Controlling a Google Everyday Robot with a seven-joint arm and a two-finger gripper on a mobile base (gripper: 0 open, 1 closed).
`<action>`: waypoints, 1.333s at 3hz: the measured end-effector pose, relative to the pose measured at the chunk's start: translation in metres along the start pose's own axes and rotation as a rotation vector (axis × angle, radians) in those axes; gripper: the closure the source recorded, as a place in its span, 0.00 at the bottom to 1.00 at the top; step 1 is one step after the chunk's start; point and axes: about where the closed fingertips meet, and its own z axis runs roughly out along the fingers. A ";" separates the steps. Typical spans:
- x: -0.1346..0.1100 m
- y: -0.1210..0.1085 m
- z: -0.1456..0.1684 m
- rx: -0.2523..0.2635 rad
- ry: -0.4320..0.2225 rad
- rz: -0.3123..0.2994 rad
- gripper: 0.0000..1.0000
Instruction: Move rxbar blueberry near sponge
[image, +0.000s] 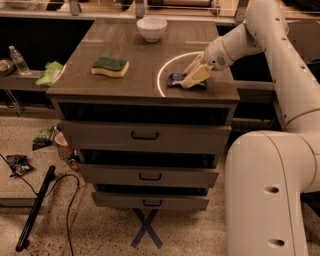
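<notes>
**Surfaces and finishes: drawer cabinet, tabletop items, robot arm**

Cabinet top (125, 47): smooth brown wood-look with a low sheen, a bright ring of light on its right half. Drawer fronts (100, 137): matt grey-brown. rxbar blueberry (176, 79): glossy dark blue wrapper. Sponge (110, 66): porous yellow foam under a rough dark green scouring layer. Bowl (151, 28), far edge: smooth white, glazed look. Arm (280, 80): smooth off-white shell, plastic look, satin. Gripper (192, 79), down at the rxbar on the near right of the top: pale, matt. Cloth (49, 73), left: soft light green fabric. Bottle (19, 61): clear plastic. Floor (90, 225): hard, speckled.
</notes>
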 end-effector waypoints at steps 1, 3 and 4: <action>0.000 0.000 0.000 0.000 0.000 0.000 1.00; -0.060 -0.006 -0.045 0.093 -0.093 -0.013 1.00; -0.146 -0.004 -0.115 0.221 -0.224 -0.059 1.00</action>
